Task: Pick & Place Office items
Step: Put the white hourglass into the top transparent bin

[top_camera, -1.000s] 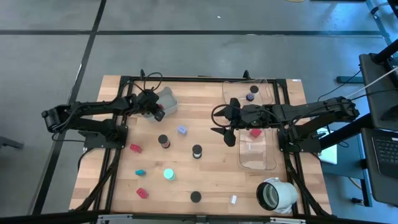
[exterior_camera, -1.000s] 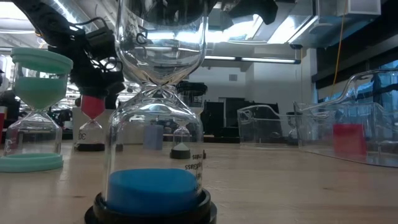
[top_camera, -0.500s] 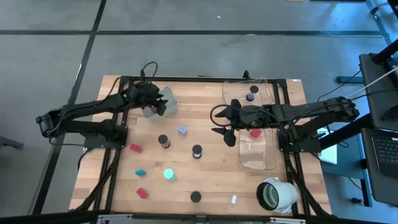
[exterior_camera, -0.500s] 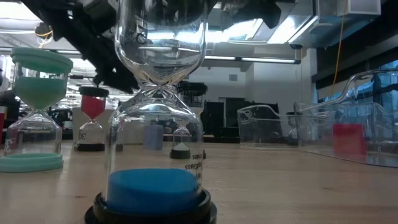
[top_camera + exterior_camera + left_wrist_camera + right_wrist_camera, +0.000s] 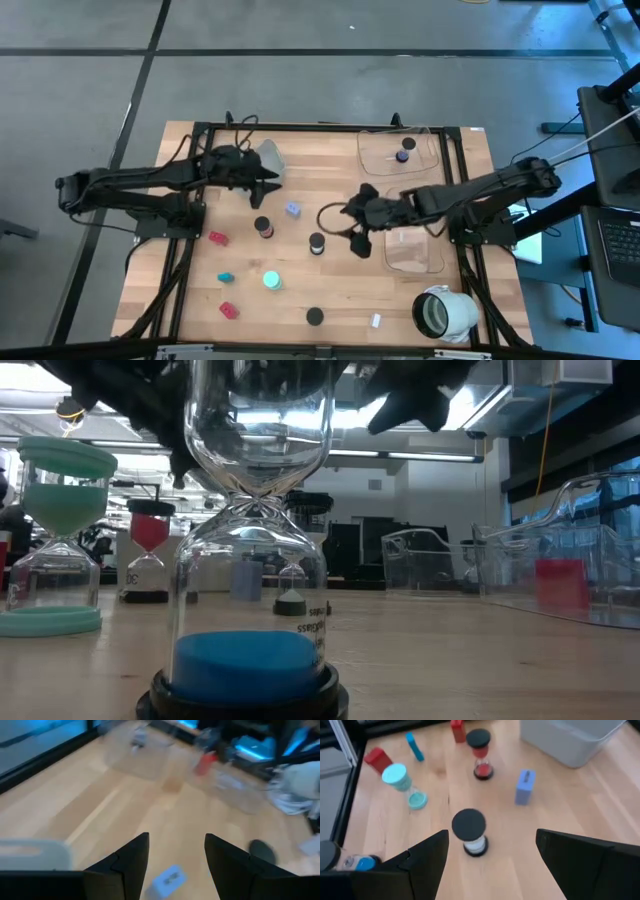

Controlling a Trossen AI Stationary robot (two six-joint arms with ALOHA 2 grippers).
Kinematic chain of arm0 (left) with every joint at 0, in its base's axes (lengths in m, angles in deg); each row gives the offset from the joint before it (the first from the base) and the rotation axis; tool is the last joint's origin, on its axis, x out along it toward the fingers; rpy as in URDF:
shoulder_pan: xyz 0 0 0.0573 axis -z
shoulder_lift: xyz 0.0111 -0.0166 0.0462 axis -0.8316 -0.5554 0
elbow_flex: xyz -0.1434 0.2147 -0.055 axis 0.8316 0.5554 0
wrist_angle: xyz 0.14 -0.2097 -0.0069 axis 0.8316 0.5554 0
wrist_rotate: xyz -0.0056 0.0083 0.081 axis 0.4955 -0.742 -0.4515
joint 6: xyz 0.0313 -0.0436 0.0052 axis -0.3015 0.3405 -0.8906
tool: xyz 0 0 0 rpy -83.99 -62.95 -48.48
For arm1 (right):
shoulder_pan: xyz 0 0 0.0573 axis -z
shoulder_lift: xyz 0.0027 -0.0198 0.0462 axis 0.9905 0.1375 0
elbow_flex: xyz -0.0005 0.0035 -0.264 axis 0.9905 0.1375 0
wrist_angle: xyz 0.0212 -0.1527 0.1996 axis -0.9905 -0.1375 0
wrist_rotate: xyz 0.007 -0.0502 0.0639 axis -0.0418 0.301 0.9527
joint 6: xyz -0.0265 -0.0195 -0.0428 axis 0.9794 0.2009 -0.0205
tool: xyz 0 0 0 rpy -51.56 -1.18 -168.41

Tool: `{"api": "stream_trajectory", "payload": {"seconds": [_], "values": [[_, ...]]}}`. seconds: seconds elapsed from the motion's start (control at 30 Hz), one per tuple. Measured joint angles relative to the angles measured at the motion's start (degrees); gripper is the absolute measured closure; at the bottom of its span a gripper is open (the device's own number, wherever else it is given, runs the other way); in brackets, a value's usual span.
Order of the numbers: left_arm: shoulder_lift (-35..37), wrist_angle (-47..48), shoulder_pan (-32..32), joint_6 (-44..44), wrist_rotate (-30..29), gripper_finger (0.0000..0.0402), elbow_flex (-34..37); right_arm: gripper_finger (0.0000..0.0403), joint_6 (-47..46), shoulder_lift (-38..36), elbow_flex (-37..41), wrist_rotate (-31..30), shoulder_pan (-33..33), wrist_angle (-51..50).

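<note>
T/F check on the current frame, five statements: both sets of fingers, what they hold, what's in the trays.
1. The right gripper has its fingers open, empty, with a black-capped hourglass ahead of them. True.
2. The left gripper is shut on a red block. False: its fingers stand apart with nothing between them; a lavender block lies on the table below.
3. A teal-capped hourglass stands on the table. True.
4. The far clear tray is empty. False: one dark-capped item sits in it.
5. The big white cylinder stands inside the grey bin. False: it lies at the table's near right corner.
</note>
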Motion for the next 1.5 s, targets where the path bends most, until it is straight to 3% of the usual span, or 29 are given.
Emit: {"api": "stream_trajectory", "payload": {"seconds": [0.23, 0.4, 0.53, 0.9, 1.3, 1.5], "values": [[-0.01, -4.97, 6.18, -0.01, -1.94, 0.0213, 0.00, 0.0101, -0.26, 6.19, 0.00, 0.67, -1.31, 8.52], [-0.01, -5.46, 9.63, -0.06, -4.29, 0.0213, 0.00, 0.0101, 1.66, 11.11, 0.00, 9.00, -1.29, 14.93], [-0.01, -5.46, 11.66, -0.06, -4.86, 0.0216, 0.00, 0.0101, 7.63, 15.05, 0.00, 11.28, -1.58, 19.95], [-0.04, -5.46, 13.99, -1.06, -7.24, 0.0217, 0.00, 0.0099, 15.16, 18.09, 0.01, 4.04, -0.94, 22.73], [-0.04, -5.44, 13.99, -2.71, -8.24, 0.0217, 0.00, 0.0010, 13.70, 18.22, 0.00, 4.33, -0.31, 22.24], [-0.04, -5.40, 13.99, -3.10, -8.26, 0.0217, 0.00, 0.0008, 13.68, 19.26, -0.05, 2.60, -0.09, 22.61]]}}
